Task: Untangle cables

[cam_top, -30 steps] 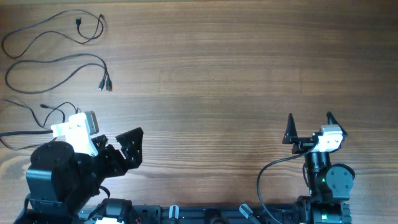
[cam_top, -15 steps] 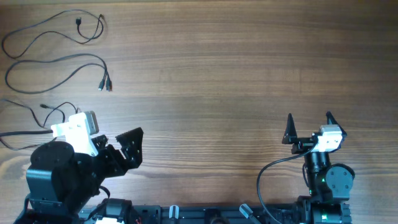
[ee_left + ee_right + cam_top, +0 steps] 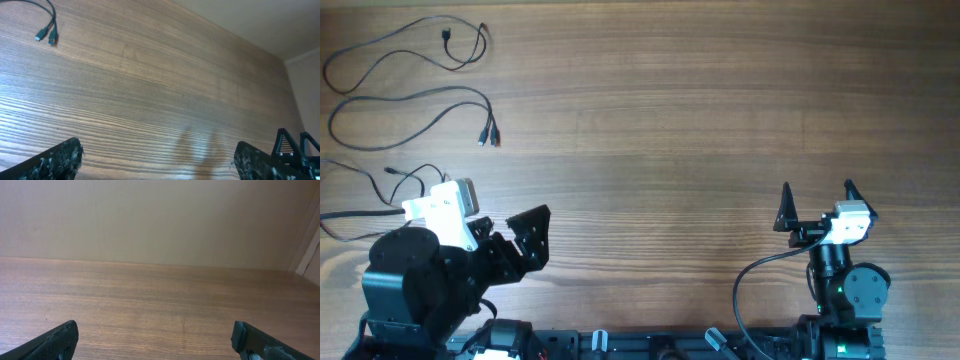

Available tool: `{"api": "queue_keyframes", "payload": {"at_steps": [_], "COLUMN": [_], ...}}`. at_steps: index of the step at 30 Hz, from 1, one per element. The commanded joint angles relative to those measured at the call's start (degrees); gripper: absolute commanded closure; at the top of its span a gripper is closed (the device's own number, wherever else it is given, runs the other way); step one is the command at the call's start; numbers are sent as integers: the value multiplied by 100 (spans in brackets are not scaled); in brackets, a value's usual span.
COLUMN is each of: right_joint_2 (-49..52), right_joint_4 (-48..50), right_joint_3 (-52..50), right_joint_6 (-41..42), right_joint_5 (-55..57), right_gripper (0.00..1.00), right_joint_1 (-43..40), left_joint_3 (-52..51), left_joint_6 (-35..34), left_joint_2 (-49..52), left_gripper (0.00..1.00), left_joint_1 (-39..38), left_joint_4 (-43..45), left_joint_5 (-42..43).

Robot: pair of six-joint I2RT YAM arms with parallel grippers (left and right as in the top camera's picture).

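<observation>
Three thin, dark grey-black cables (image 3: 494, 138) lie apart in loose loops at the far left of the grained wooden table (image 3: 670, 120), with small plugs at their ends. Beside them the matte black left gripper (image 3: 516, 244) gapes wide and holds nothing. Well to the right, the black right gripper (image 3: 818, 200) spreads its pointed fingers equally wide and is also empty.

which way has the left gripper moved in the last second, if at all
No, it has not moved. The left gripper keeps its spot below and right of the middle cable's plugs in the overhead view.
</observation>
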Motion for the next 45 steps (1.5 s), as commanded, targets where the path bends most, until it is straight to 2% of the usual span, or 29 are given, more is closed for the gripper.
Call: {"api": "queue_keyframes", "payload": {"at_steps": [1,6,7,8,11,16,19,23,26,30,31,34,38,45], "right_joint_2": [-83,-83,-83,-83,-83,-83,-83,-83,-83,-83,-83,-70,-68,-68], "right_joint_4": [20,20,20,20,20,20,20,20,20,20,20,20,20,20], "right_joint_3": [-20,-20,-20,-20,-20,-20,-20,-20,-20,-20,-20,-20,-20,-20], "right_joint_6": [-11,-11,-11,-9,-11,-9,-9,-11,-9,-9,-11,-11,-9,-11], "right_joint_5": [76,76,76,76,76,76,76,76,76,76,76,76,76,76], "right_gripper": [0,0,0,0,0,0,0,0,0,0,0,0,0,0], "right_joint_1": [28,28,28,28,28,28,28,28,28,28,28,28,28,28], "left_joint_3": [37,35,37,37,24,-673,-1357,-2490,-3174,-4358,-4852,-5458,-5893,-6033], "left_joint_6": [116,114,116,111,109,149,485,1300,1344,1663,1766,1766,1766,2107], "left_joint_2": [-4,-4,-33,-76,-133,-634,-1115,-1856,-2000,-2450,-2708,-3097,-3582,-3582], "left_gripper": [0,0,0,0,0,0,0,0,0,0,0,0,0,0], "left_joint_1": [-33,-33,-33,-22,-24,-22,-22,-22,-22,-22,-9,114,407,562], "left_joint_4": [15,15,28,118,-83,-15,527,1432,2120,3628,4284,5165,5517,5866], "left_joint_5": [-35,-35,-120,-614,-675,-702,-699,-671,-678,-636,-634,-634,-627,-568]}}
